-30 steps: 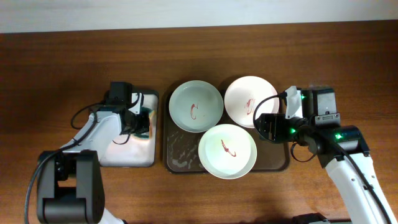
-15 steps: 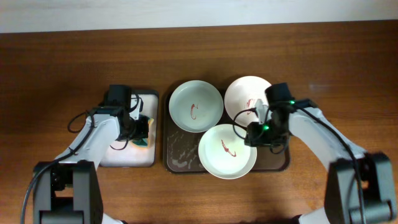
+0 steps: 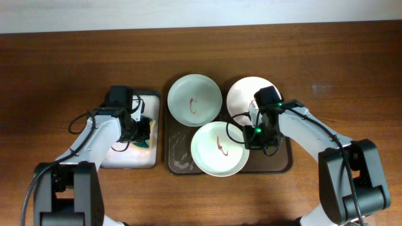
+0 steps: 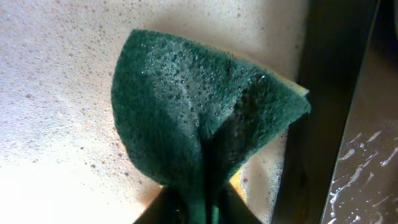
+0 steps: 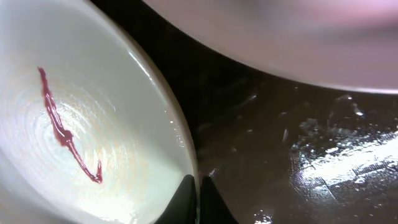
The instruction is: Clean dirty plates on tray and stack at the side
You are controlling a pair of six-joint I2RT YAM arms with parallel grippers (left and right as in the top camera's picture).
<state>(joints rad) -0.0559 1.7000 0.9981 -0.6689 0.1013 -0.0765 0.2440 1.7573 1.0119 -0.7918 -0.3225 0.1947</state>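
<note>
Sudsy green sponge (image 4: pixel 199 118) in left tool (image 4: pixel 206 210)

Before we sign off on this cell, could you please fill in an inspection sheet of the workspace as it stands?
Surface: brown wooden table; no damage seen.
Job's things: large dark brown rectangular tray, wet with suds, carries the near pale green round plate, the far pale green round plate and the white-pink round plate; red smears show on both green ones.
Clutter: nothing seen.
Grippers: left claw shut on the green foamy sponge over the small white-lined tray; right claw shut on the near plate's rim.
Cables: black cables loop along both arms; no snag seen.
Surroundings: pale strip beyond the table's far edge.
</note>
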